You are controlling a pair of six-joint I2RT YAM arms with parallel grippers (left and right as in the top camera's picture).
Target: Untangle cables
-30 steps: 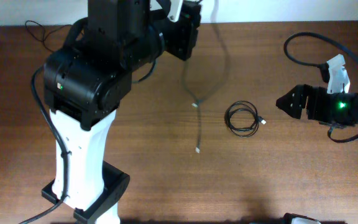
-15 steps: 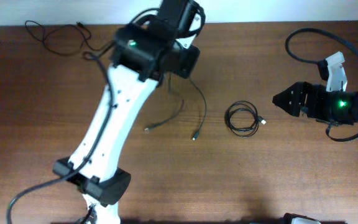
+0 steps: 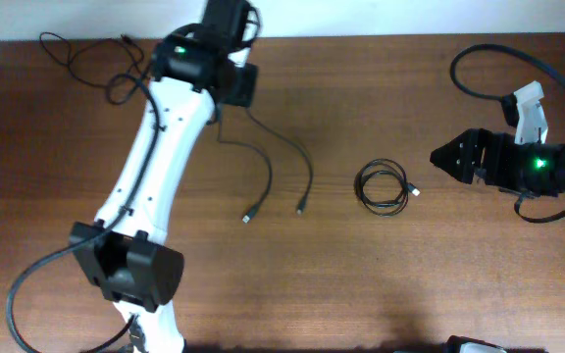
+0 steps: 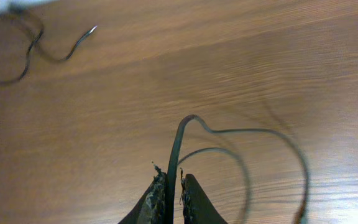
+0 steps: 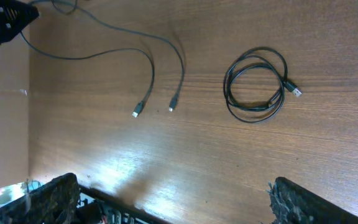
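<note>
My left gripper (image 3: pixel 229 86) is at the back of the table, shut on a thin black cable (image 4: pixel 178 143) pinched between its narrow jaws (image 4: pixel 174 186). That cable (image 3: pixel 268 167) trails toward the front in two strands. Its two plug ends lie side by side on the wood. A second cable (image 3: pixel 383 186) lies coiled in a small ring at centre right, also seen from the right wrist (image 5: pixel 257 84). A third cable (image 3: pixel 86 64) sprawls loosely at the back left corner. My right gripper (image 3: pixel 441 157) hovers right of the coil, open and empty (image 5: pixel 169 186).
The wooden table (image 3: pixel 410 284) ends at a pale wall along the back. The left arm's white link (image 3: pixel 150 167) and its base (image 3: pixel 126 270) stretch across the left half. A thick black arm wire (image 3: pixel 479 69) loops at the back right.
The left arm has swung to the back left, lowering its cable. The right arm has barely moved.
</note>
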